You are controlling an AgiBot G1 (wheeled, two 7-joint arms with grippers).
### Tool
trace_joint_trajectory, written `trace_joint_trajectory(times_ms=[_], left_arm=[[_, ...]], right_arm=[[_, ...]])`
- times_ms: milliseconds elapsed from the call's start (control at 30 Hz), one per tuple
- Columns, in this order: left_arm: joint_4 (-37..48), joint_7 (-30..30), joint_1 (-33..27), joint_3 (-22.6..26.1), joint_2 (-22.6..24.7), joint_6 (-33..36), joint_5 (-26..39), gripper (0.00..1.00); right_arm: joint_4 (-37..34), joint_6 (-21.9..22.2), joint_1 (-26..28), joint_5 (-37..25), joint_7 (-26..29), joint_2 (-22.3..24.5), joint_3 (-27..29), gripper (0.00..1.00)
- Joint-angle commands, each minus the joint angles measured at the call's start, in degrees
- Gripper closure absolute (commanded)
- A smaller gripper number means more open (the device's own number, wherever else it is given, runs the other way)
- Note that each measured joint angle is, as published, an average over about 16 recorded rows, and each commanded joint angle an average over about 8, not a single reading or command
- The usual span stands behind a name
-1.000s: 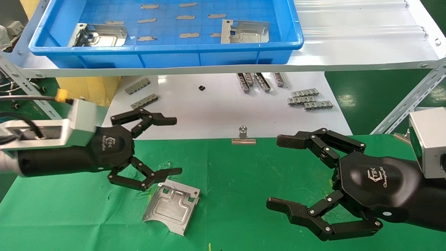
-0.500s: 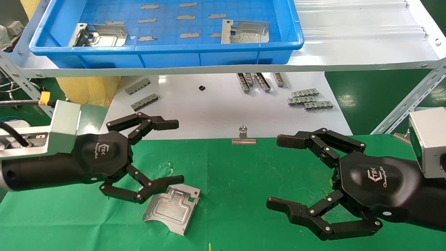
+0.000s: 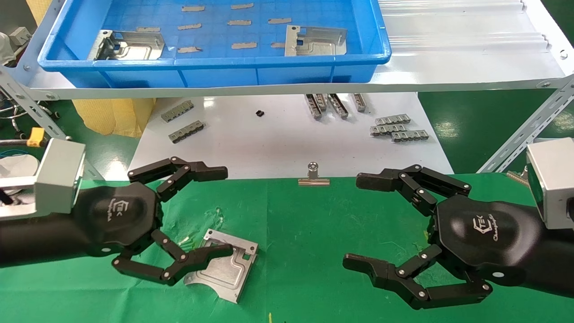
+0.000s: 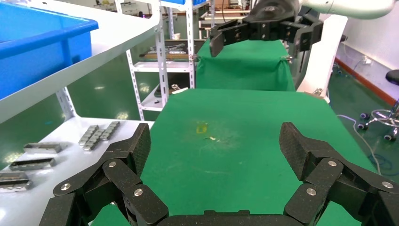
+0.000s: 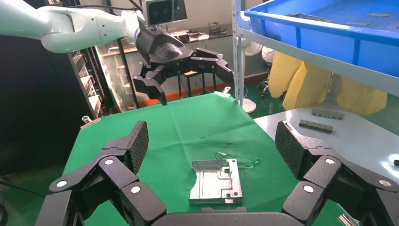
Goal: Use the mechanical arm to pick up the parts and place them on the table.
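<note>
Head view: one silvery part point(image 3: 223, 265) lies flat on the green cloth table point(image 3: 305, 233), toward 7 o'clock of the scene, its concave-cut edge facing the robot. In the right wrist view the same part point(image 5: 217, 181) rests free on the cloth, no finger touching it. The left hand point(image 3: 204, 213) hovers above the part's 9 o'clock side, fingers spread wide and holding nothing; the lower finger point(image 3: 202, 258) crosses over the plate in the head view. The right hand point(image 3: 365, 222) sits over the cloth at 4 o'clock, well apart from the part, fingers likewise spread and empty. A silver binder clip point(image 3: 313, 175) grips the cloth's far edge near centre. Beyond it, on the white tabletop point(image 3: 278, 139), lie small grey comb-like strips point(image 3: 398, 127). At 12 o'clock a blue tray point(image 3: 215, 63) stands on a raised shelf; two further parts lie inside, one at its left point(image 3: 126, 45) and one at its right point(image 3: 315, 40), among grey tape scraps point(image 3: 243, 45).
</note>
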Motion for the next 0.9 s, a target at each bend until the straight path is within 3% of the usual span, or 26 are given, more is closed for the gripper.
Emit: trace_joint_trajectory(times_ms=[33, 900], left_arm=[[-1.6, -1.3, 1.0, -1.4, -0.5, -0.2, 0.3, 0.00], [-21.7, -17.4, 14.2, -19.4, -6.3, -2.8, 3.7, 0.00]], right_arm=[[0.0, 0.0, 0.0, 0.0, 0.0, 0.0, 0.0, 0.00], [0.0, 0.0, 0.0, 0.0, 0.0, 0.0, 0.0, 0.00]])
